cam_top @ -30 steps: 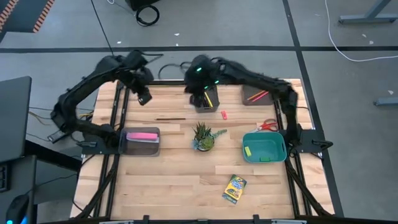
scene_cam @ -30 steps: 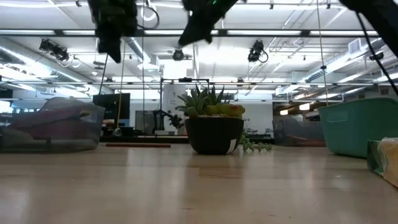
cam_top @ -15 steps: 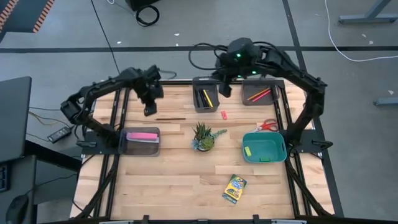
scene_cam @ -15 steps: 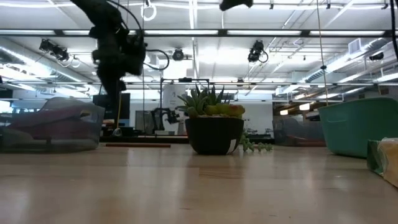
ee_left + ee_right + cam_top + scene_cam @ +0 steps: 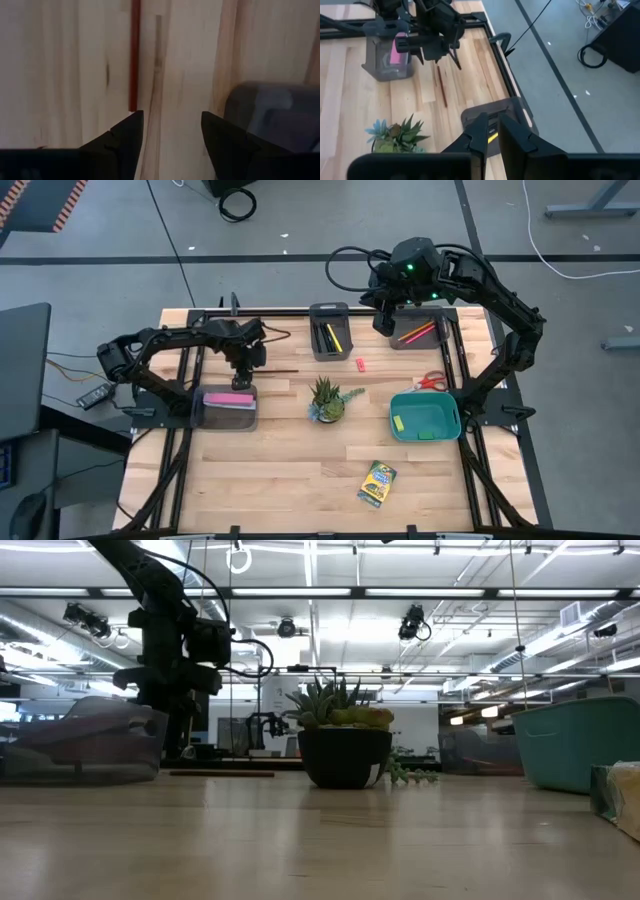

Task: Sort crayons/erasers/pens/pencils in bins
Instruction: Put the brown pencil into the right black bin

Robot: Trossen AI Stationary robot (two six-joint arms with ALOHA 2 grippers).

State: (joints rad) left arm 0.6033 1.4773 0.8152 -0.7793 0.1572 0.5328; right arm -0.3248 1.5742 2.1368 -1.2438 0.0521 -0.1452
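A thin dark-red pencil (image 5: 272, 371) lies flat on the table at the far left. My left gripper (image 5: 243, 366) points down just above the table at the pencil's left end, open. In the left wrist view the pencil (image 5: 133, 55) ends beside one fingertip (image 5: 131, 125), not between the two. My right gripper (image 5: 383, 320) hangs high between the dark bin (image 5: 330, 340) holding the pens and the grey bin (image 5: 415, 332) holding red and orange pencils; it is shut and holds nothing. A red-pink eraser (image 5: 360, 364) and the crayon box (image 5: 377, 483) lie on the table.
A grey bin (image 5: 230, 406) with a long pink bar stands just on the near side of my left gripper. A potted plant (image 5: 327, 400) stands mid-table, red scissors (image 5: 430, 381) lie at the right, and the teal bin (image 5: 425, 417) holds a yellow eraser.
My left gripper has come down from high over the far left of the table to just above it beside the pencil, rolling as it sank. My right gripper has risen from over the dark bin and gone toward the table's right edge, leaving the low view.
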